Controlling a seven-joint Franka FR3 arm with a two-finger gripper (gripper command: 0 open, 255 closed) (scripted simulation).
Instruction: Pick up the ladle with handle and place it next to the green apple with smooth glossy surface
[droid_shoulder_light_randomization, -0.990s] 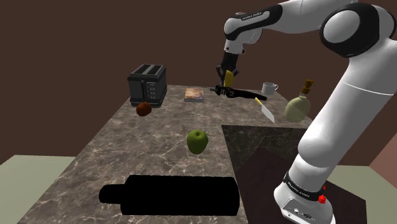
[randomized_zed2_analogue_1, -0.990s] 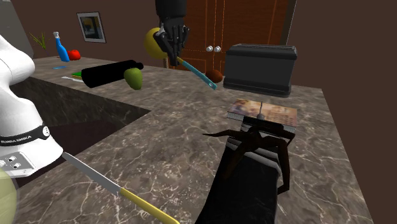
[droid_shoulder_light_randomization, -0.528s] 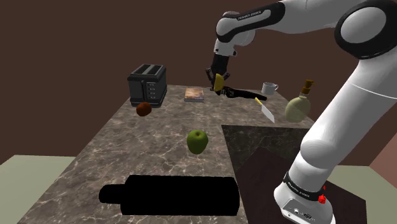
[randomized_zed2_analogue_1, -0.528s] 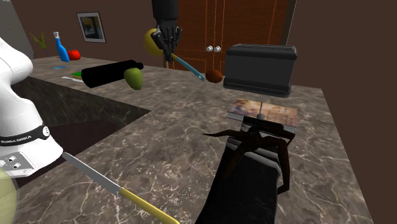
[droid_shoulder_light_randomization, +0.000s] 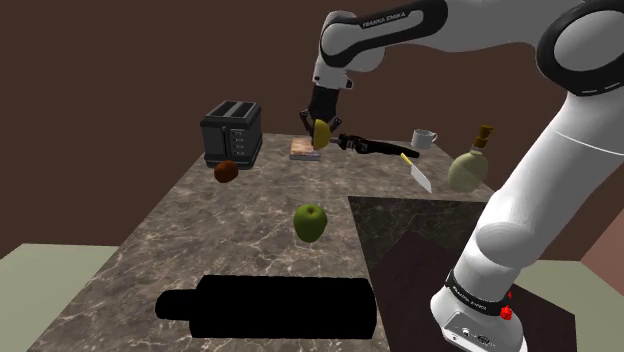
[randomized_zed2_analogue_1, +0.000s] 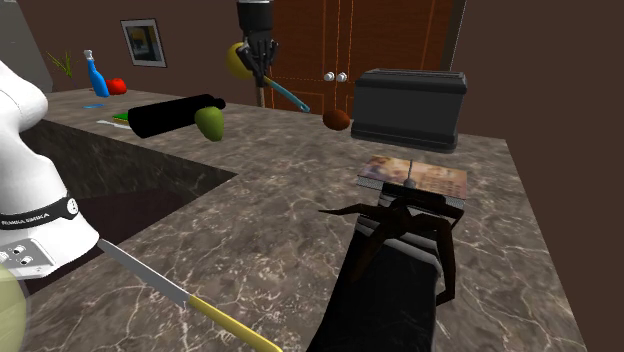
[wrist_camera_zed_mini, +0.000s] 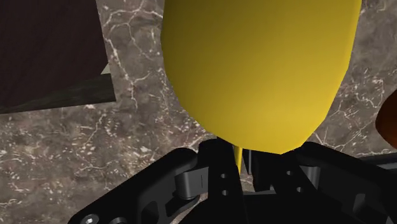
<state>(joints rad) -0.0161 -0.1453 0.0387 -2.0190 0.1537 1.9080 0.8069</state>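
**Transfer phase.** The gripper (droid_shoulder_light_randomization: 316, 120), at upper centre of the shoulder view, is clenched on the ladle (droid_shoulder_light_randomization: 321, 134), which hangs clear of the marble counter (droid_shoulder_light_randomization: 200, 250) above its far end. The wrist view shows the fingers pinching the thin neck just below the yellow bowl. In the second exterior view the teal handle slopes down and to the right from the hand. The green apple (droid_shoulder_light_randomization: 310, 221) sits at mid-frame in the shoulder view, well apart from the load. For a clean carry, the ladle should probably travel at height until it is over bare marble beside the apple, then come straight down. The open patch to the apple's left in the shoulder view looks safer than its right, where the sunken basin (droid_shoulder_light_randomization: 400, 225) begins, or the lower side, where a black cylinder (droid_shoulder_light_randomization: 270, 305) lies. The projecting handle is the likely hazard: it could sweep the round apple, which would roll readily. Release should wait until bowl and handle both rest on the surface, near the fruit but not touching it.
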